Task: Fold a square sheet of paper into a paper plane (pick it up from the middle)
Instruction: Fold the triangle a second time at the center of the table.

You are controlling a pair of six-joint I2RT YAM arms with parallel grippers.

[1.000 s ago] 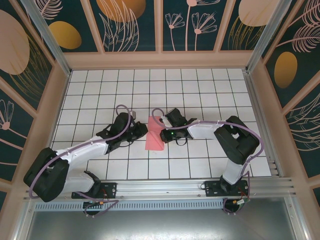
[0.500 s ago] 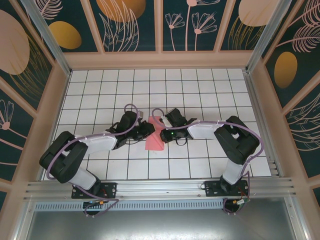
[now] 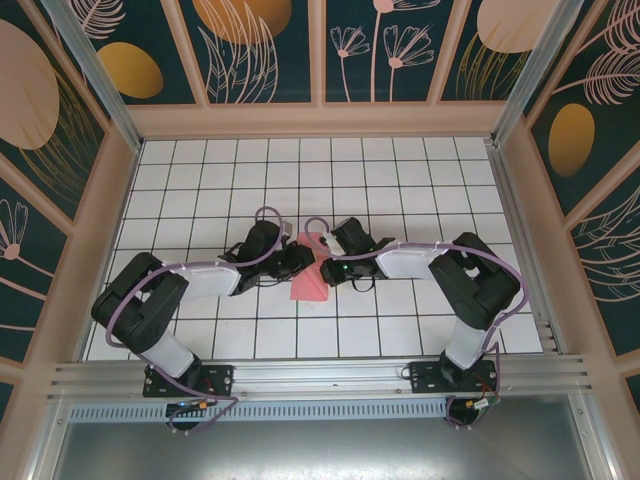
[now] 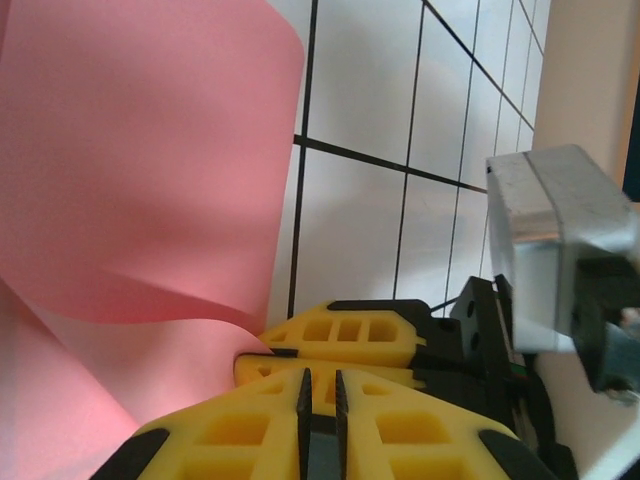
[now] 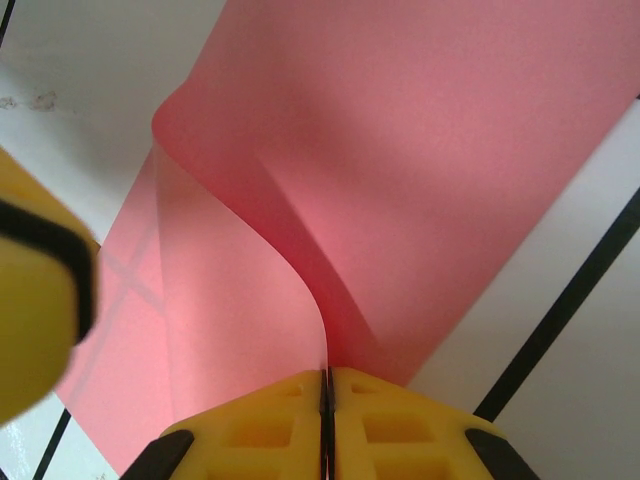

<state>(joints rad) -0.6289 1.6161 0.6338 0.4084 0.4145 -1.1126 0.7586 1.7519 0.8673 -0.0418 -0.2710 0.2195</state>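
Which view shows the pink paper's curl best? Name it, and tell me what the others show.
Right wrist: the paper is close and sharp, its curl curving up from the right tool's pinch. Top external gives a small pink patch between the arms; left wrist, one curved side.

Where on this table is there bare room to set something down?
Bare: the table's far rows of tiles, between the back wall and the left gripper and right gripper; also the near strip between the two arm bases, in front of the square sheet of paper. Crowded: mid-table, where both grippers meet at the paper.
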